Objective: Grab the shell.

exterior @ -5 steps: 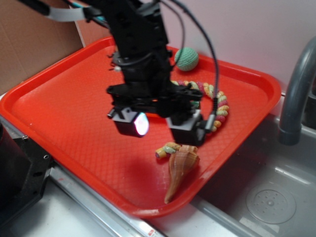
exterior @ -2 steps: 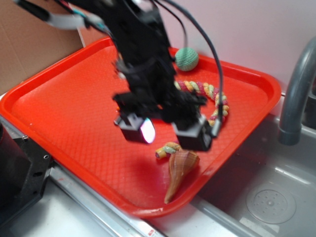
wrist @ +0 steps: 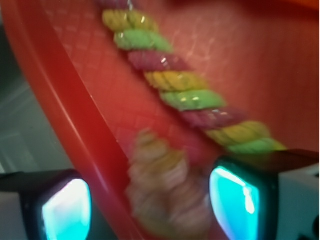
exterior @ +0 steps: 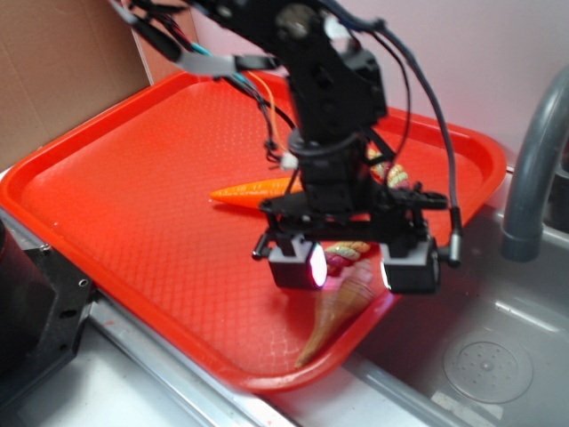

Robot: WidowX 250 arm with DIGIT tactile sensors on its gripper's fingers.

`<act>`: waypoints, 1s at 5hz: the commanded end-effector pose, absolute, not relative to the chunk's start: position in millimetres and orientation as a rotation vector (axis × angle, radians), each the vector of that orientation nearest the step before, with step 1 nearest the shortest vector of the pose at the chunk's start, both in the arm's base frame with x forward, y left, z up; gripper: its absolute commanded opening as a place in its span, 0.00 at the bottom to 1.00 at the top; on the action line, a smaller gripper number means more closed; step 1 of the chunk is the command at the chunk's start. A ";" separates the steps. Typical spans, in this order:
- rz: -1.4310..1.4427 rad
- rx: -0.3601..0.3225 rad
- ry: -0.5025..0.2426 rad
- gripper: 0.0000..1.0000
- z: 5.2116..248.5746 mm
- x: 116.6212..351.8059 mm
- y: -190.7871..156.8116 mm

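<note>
The tan-brown shell (exterior: 333, 311) lies near the front right rim of the red tray (exterior: 116, 178), its thin point toward the front edge. Its wide ridged end (wrist: 167, 185) shows blurred in the wrist view. My gripper (exterior: 353, 267) hangs open just above the shell's wide end, one finger pad (exterior: 298, 264) on the left and the other (exterior: 409, 267) on the right. In the wrist view the gripper (wrist: 150, 200) straddles the shell's wide end with nothing gripped.
A braided multicolour rope (wrist: 185, 90) runs beside the shell and curls behind the arm (exterior: 391, 173). An orange toy carrot (exterior: 253, 189) lies mid-tray. A grey faucet (exterior: 533, 169) and metal sink (exterior: 489, 356) stand to the right, cardboard (exterior: 53, 71) at back left.
My arm has swung right and forward, bringing the gripper from left of the shell to over its wide end. The carrot has come into view behind it; the green ball is now hidden.
</note>
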State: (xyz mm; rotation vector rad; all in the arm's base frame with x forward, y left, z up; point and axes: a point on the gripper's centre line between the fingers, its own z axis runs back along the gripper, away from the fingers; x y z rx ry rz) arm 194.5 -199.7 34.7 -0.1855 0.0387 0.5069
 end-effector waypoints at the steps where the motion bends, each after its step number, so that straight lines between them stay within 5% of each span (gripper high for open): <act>1: 0.457 -0.180 0.033 1.00 39.7 187.0 -199.6; 3: 0.286 -0.167 0.022 1.00 24.6 156.5 -170.6; 5: 0.172 -0.155 0.064 1.00 16.0 162.0 -158.7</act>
